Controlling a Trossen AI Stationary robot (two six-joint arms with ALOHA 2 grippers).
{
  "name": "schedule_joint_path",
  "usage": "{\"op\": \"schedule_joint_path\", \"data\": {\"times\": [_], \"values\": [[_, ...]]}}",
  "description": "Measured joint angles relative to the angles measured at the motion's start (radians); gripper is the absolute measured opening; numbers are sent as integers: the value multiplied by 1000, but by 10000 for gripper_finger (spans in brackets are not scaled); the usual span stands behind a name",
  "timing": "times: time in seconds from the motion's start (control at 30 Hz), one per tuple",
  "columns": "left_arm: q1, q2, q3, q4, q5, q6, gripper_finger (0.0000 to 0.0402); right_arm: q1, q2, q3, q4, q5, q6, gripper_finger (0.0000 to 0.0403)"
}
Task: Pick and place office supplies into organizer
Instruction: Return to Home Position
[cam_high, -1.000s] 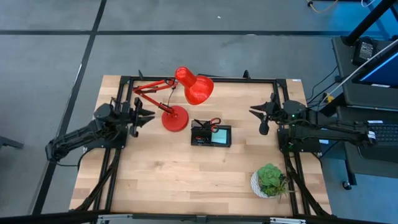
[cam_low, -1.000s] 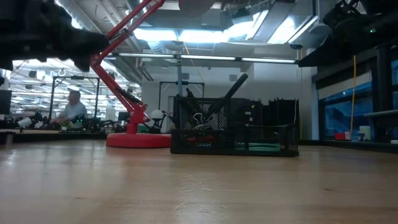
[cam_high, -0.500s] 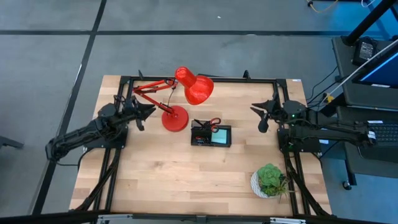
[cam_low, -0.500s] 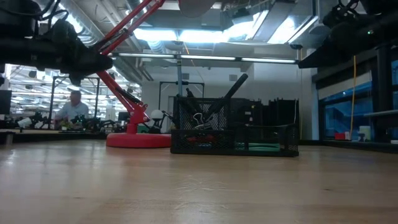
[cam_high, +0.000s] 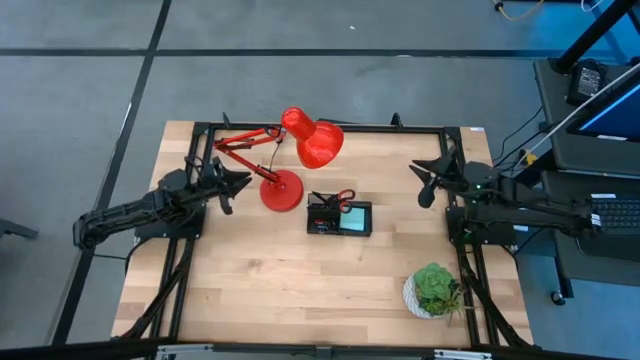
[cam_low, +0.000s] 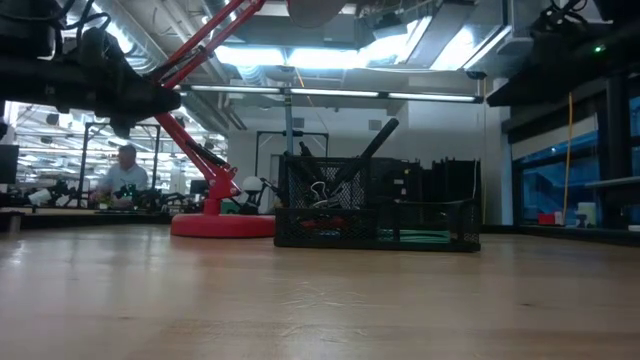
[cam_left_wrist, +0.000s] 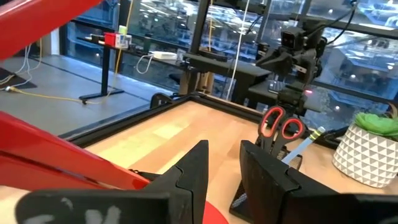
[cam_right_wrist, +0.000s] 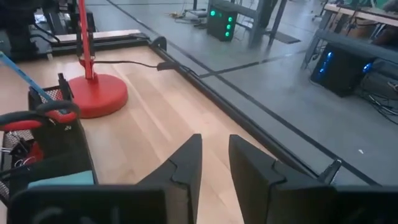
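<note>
Roughly mid-table sat the organizer (cam_high: 340, 218), its long axis running across the table (cam_high: 300, 290) from the left arm's side toward the right arm's, one short end near the red lamp base (cam_high: 281, 190). Red-handled scissors (cam_high: 343, 196) stood upright in it, handles up, blades down and out of sight. A light-blue pen (cam_left_wrist: 303, 144) leaned at a slant beside them. The teal pad (cam_high: 356, 217) lay flat in the compartment at the end nearer the right arm. The left gripper (cam_high: 230, 183) hovered above the table's left side, just beside the lamp base, pointed toward the organizer, fingers a narrow gap apart and grasping nothing. The right gripper (cam_high: 424, 182) hung over the right side, well apart from the organizer, pointed past it toward the table's back edge, fingers likewise slightly parted and empty.
</note>
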Motion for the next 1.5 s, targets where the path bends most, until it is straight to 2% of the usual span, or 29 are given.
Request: {"op": "schedule_joint_path", "data": {"times": [0.37,0.83,1.03,1.3,1.4,1.5], "values": [[-5,0,0,1,-2,17,86,0,-149,0,-76,2,-15,84],[-5,0,0,1,-2,27,86,0,-297,0,-93,1,-20,84],[-5,0,0,2,-2,27,86,0,-343,0,-93,-1,-19,84],[-5,0,0,2,-2,27,86,0,-342,0,-90,-1,-17,84],[-5,0,0,2,-2,37,86,0,-342,-46,-18,-2,-22,84],[-5,0,0,2,-2,38,86,0,-342,-157,115,-2,-41,84]]}}
